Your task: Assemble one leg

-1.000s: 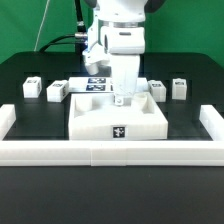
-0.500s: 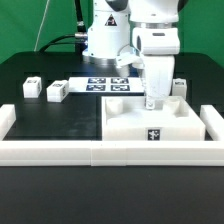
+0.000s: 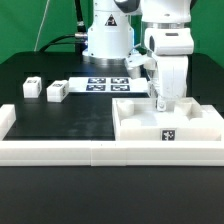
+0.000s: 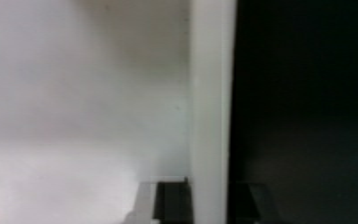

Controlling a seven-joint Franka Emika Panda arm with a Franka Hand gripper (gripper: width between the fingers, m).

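Note:
The large white panel (image 3: 140, 128), with raised walls and a tag on its front face, lies at the exterior view's right, against the white rail. My gripper (image 3: 160, 103) comes straight down and is shut on the panel's back wall. In the wrist view the gripper (image 4: 211, 205) straddles that wall (image 4: 211, 100), with one dark finger (image 4: 171, 205) on the inner side and the other on the dark table side. Two small white legs (image 3: 31, 87) (image 3: 56, 91) with tags lie on the black table at the exterior view's left, far from the gripper.
A low white rail (image 3: 90, 151) runs along the front of the table with upturned ends at the left (image 3: 6, 120) and right (image 3: 213, 117). The marker board (image 3: 103, 84) lies at the back in front of the robot base (image 3: 105, 40).
My gripper has slid the white panel along the front rail from the middle to the exterior view's right. The two legs on the left have not moved.

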